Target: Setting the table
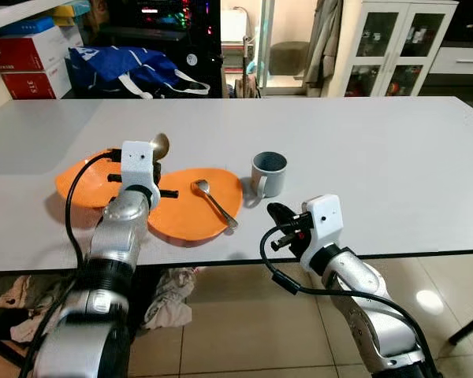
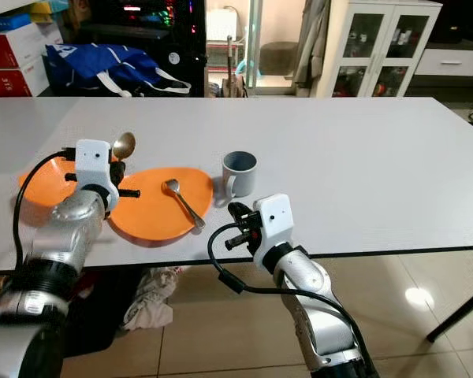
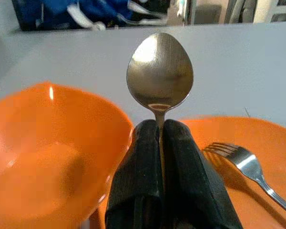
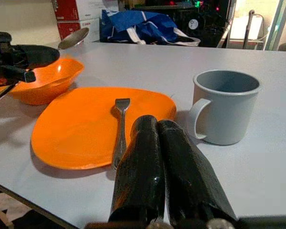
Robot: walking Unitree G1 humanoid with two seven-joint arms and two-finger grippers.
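Spoon [image 3: 159,71]: being clamped upright by its thin handle in left gripper [image 3: 160,138], hovering between bowl [image 3: 47,143] and plate [image 1: 195,203]. Seeming light, stiff, slippery. Right gripper [image 4: 157,143] resting closed, empty.

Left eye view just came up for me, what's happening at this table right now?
The robot is setting the table. Its left hand is shut on a spoon, held bowl-up between the orange bowl and the orange plate. A fork lies on the plate, and a grey mug stands beside it. The right hand is shut and empty at the table's near edge.
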